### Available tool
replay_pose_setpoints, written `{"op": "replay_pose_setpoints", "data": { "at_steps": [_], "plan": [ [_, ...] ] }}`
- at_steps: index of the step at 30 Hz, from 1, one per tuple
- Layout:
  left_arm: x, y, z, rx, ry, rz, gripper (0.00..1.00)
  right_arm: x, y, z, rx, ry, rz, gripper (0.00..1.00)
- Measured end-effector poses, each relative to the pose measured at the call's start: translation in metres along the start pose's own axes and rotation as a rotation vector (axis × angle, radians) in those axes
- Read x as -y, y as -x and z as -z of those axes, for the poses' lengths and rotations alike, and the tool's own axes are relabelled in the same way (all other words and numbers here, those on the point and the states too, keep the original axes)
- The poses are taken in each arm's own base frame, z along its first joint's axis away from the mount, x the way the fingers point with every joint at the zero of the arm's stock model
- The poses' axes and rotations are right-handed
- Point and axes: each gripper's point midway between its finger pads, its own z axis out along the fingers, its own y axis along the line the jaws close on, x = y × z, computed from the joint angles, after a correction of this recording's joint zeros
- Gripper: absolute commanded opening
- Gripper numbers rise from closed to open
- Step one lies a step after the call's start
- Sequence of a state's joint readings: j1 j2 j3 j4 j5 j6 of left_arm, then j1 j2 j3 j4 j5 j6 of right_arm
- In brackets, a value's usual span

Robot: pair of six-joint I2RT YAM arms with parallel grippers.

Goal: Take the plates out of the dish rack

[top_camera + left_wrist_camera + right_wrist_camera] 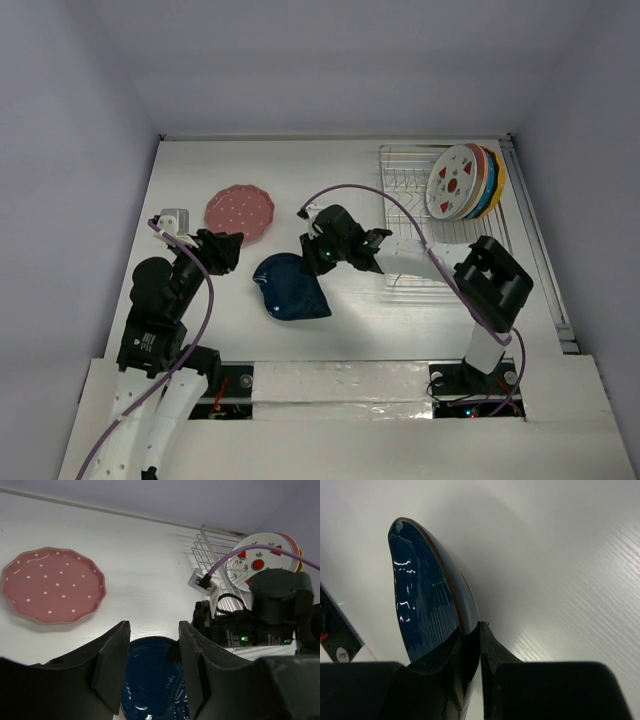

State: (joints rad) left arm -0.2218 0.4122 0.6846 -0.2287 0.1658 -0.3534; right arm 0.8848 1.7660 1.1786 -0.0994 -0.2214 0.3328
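Starting with the top view: the right arm (490,285) reaches from its base at the lower right to the middle of the frame, elbow high and wrist turned leftward. The right jaws are clenched on the upper right rim of the dark blue plate (290,290). That plate lies down and to the left of the jaws, low over the bare counter (350,330); whether it rests there cannot be told. The pink dotted plate (240,212) lies flat to the upper left, apart from it. The dish rack (400,172) sits at the upper right, with four plates standing on edge at its far end, the strawberry plate (455,182) foremost. The left arm (160,290) is folded at the lower left, and the left jaws point right, just beside the blue plate's left edge.

From the left wrist, the left jaws stand released with nothing between them. The blue plate shows through the gap at the bottom of the frame and the pink plate lies at the left. The right arm's black wrist is at the right, with the rack behind it.

From the right wrist, the jaws pinch the plate's rim edge-on. Its long axis runs away from them toward the upper left of the frame, tilted against the white counter.

Setting the plate down looks like the step in hand: its far end would need lowering flat before letting go. For the racked plates the right arm is the nearer.
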Motion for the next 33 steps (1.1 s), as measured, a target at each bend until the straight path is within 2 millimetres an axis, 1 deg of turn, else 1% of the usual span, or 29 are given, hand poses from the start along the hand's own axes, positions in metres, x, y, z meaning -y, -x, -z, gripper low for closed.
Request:
{"op": "replay_pose_setpoints", "data": {
  "at_steps": [1,2,3,4,6,7,9,10,13,14,19,20,22,23,26,28,29,30,31,32,33],
  "plan": [
    [0.000,0.000,0.000,-0.002,0.001,0.000,0.41,0.003,-0.004,-0.005,-0.010,-0.004,-0.007,0.01],
    [0.000,-0.001,-0.001,-0.003,0.000,0.000,0.41,0.005,-0.008,-0.009,-0.020,-0.009,-0.012,0.04],
    [0.000,-0.001,-0.001,-0.004,0.000,0.001,0.41,0.007,-0.012,-0.012,-0.030,-0.012,-0.019,0.10],
    [0.000,-0.001,-0.001,-0.005,-0.001,0.001,0.41,0.009,-0.014,-0.014,-0.036,-0.014,-0.029,0.14],
    [0.001,-0.002,-0.001,-0.009,-0.005,0.001,0.41,0.008,-0.014,-0.016,-0.030,-0.010,-0.034,0.21],
    [0.001,-0.002,-0.001,-0.010,-0.007,0.001,0.42,0.008,-0.014,-0.017,-0.026,-0.008,-0.036,0.26],
    [0.001,-0.003,-0.002,-0.014,-0.009,0.002,0.42,0.010,-0.013,-0.019,-0.019,-0.015,-0.042,0.32],
    [0.001,-0.003,-0.002,-0.017,-0.010,0.002,0.42,0.012,-0.014,-0.022,-0.015,-0.025,-0.046,0.37],
    [0.001,-0.003,-0.002,-0.017,-0.010,0.002,0.42,0.023,-0.020,-0.024,-0.017,-0.073,-0.055,0.42],
    [0.001,-0.003,-0.002,-0.017,-0.011,0.002,0.42,0.027,-0.022,-0.024,-0.017,-0.093,-0.058,0.45],
    [0.002,-0.003,-0.002,-0.017,-0.011,0.002,0.42,0.040,-0.026,-0.024,-0.015,-0.157,-0.059,0.52],
    [0.001,-0.003,-0.002,-0.017,-0.011,0.002,0.42,0.041,-0.025,-0.023,-0.011,-0.167,-0.058,0.58],
    [0.002,-0.003,-0.002,-0.016,-0.011,0.002,0.42,0.046,-0.023,-0.020,-0.004,-0.195,-0.051,0.64],
    [0.002,-0.003,-0.002,-0.016,-0.011,0.002,0.42,0.049,-0.022,-0.017,0.000,-0.214,-0.047,0.70],
    [0.002,-0.003,-0.002,-0.015,-0.011,0.002,0.42,0.052,-0.013,-0.004,0.023,-0.256,-0.032,0.77],
    [0.002,-0.003,-0.001,-0.014,-0.012,0.002,0.42,0.053,-0.003,0.011,0.050,-0.288,-0.019,0.78],
    [0.002,-0.002,-0.001,-0.013,-0.012,0.001,0.42,0.055,0.004,0.020,0.071,-0.307,-0.018,0.76],
    [0.002,-0.002,-0.001,-0.012,-0.012,0.001,0.42,0.056,0.013,0.032,0.095,-0.322,-0.013,0.72],
    [0.002,-0.002,0.000,-0.010,-0.014,0.001,0.42,0.058,0.023,0.045,0.126,-0.333,-0.014,0.65],
    [0.002,-0.001,0.000,-0.008,-0.014,0.001,0.42,0.061,0.038,0.061,0.170,-0.346,-0.020,0.43],
    [0.003,-0.001,0.000,-0.006,-0.015,0.000,0.42,0.069,0.053,0.079,0.221,-0.369,-0.027,0.27]
  ]
}}
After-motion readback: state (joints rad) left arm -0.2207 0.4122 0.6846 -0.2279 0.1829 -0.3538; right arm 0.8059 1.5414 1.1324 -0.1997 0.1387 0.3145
